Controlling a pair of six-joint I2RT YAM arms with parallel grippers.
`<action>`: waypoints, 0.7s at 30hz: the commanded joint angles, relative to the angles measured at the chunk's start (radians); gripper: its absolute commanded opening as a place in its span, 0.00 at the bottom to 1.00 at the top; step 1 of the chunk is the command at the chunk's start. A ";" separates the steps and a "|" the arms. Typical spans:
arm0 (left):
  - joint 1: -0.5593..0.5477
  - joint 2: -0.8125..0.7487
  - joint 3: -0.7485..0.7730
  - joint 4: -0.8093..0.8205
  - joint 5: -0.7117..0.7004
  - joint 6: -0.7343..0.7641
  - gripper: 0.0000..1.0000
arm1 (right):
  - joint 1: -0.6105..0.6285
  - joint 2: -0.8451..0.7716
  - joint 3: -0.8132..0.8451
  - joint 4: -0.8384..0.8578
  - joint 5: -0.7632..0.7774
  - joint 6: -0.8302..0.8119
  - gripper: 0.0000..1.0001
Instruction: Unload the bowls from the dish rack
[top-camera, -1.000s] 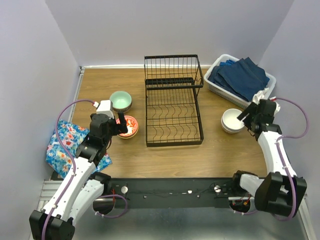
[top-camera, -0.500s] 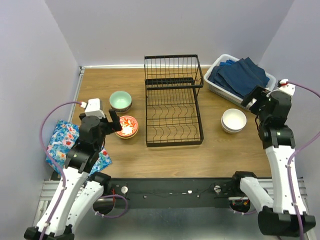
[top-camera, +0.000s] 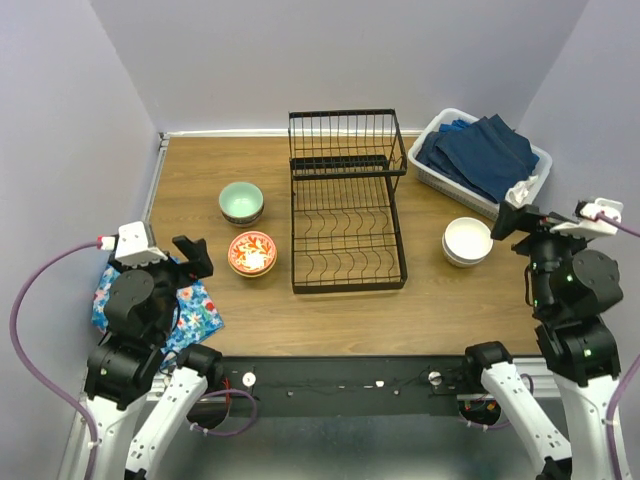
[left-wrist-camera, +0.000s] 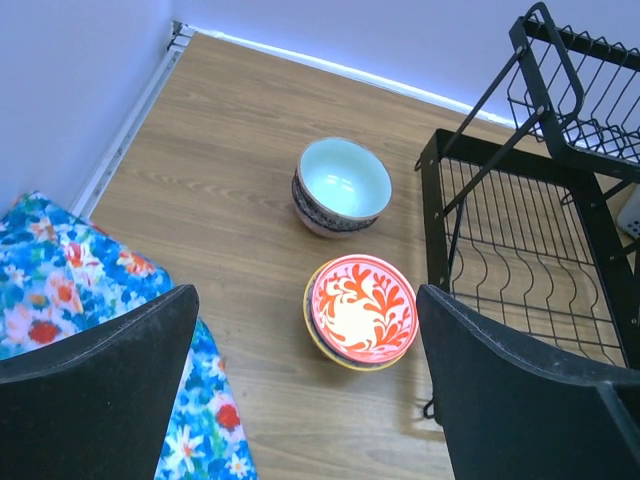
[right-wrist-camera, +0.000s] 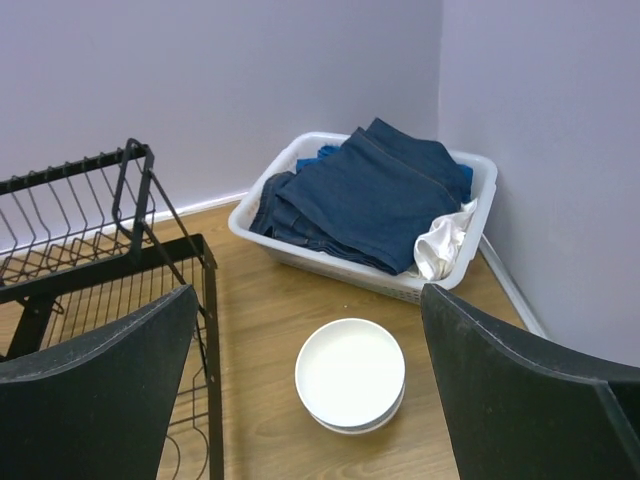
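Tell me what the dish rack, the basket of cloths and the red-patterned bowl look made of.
Dish rack: thin black wire, probably coated metal, matte. Basket: white plastic, judging by moulded rim and walls. Red-patterned bowl: likely glazed ceramic, smooth painted inside.

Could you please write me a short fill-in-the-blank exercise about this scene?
The dish rack holds ___ bowls.
The bowl nearest the cloth basket is plain ___.
The left pincer and right pincer both stand ___.
Missing words: no; white; open.
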 joint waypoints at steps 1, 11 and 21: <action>-0.001 -0.080 0.046 -0.133 -0.033 -0.056 0.99 | 0.059 -0.076 -0.014 -0.096 0.055 -0.047 1.00; -0.001 -0.209 0.099 -0.245 -0.064 -0.133 0.99 | 0.128 -0.171 -0.072 -0.144 0.048 0.048 1.00; -0.001 -0.326 0.139 -0.397 -0.122 -0.253 0.99 | 0.210 -0.264 -0.135 -0.150 0.063 0.068 1.00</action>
